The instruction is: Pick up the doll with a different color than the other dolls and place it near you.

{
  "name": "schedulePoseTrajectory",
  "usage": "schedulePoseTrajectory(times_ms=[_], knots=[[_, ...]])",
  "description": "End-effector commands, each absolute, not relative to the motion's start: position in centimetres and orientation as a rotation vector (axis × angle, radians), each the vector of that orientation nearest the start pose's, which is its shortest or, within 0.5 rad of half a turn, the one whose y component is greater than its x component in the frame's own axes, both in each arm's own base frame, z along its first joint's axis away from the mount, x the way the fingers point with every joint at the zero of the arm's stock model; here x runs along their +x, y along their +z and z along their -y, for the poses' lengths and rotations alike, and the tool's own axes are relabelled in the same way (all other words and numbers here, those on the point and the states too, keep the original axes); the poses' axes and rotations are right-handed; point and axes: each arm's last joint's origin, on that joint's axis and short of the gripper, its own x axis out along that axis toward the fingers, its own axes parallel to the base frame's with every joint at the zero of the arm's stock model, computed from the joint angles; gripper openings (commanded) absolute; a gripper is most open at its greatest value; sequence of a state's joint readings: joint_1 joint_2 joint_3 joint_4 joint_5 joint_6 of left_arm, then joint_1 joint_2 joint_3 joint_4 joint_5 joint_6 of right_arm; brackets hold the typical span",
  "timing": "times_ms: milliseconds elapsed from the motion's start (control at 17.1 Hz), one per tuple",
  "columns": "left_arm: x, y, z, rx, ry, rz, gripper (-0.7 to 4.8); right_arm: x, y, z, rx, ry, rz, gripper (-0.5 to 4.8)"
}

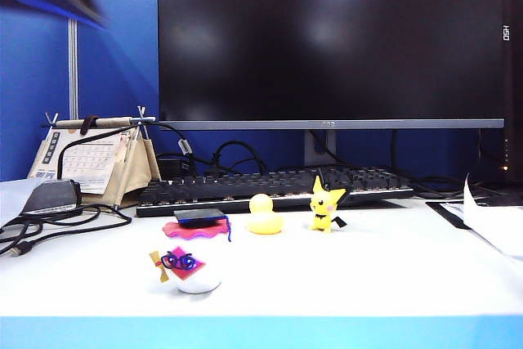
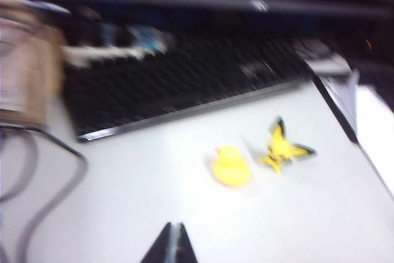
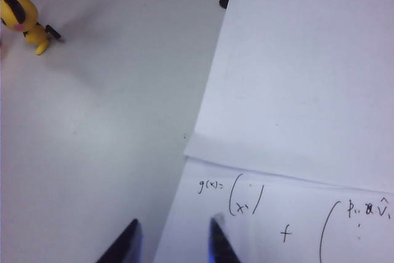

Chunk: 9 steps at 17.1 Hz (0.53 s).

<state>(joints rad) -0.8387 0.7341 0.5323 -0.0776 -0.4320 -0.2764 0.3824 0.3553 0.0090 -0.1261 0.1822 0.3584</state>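
Left gripper (image 2: pixel 172 244): clenched, empty, raised over white table (image 1: pixel 368 267). Right gripper (image 3: pixel 172 241): released, above handwritten paper sheet (image 3: pixel 308 90). White egg-shaped doll with dark glasses (image 1: pixel 186 270): lower left of exterior view, near front edge. Pink frill under dark graduation cap (image 1: pixel 196 225): on top of it, beside yellow rubber duck (image 1: pixel 264 215) and yellow pointy-eared figure (image 1: pixel 327 205). Risk: doll rolling off rounded base.
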Motion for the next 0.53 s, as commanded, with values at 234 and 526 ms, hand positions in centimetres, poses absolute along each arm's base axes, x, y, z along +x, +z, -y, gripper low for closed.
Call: schedulePoseTrajectory(times_ms=[234, 526], knots=[[7.7, 22.6, 6.7, -0.234, -0.336, -0.283, -0.05, 10.3, 12.5, -3.6, 0.226, 0.112, -0.475, 1.44], [5.7, 18.2, 4.2, -0.224, -0.229, -0.343, -0.05, 10.3, 12.5, -3.6, 0.226, 0.114, -0.476, 1.44]])
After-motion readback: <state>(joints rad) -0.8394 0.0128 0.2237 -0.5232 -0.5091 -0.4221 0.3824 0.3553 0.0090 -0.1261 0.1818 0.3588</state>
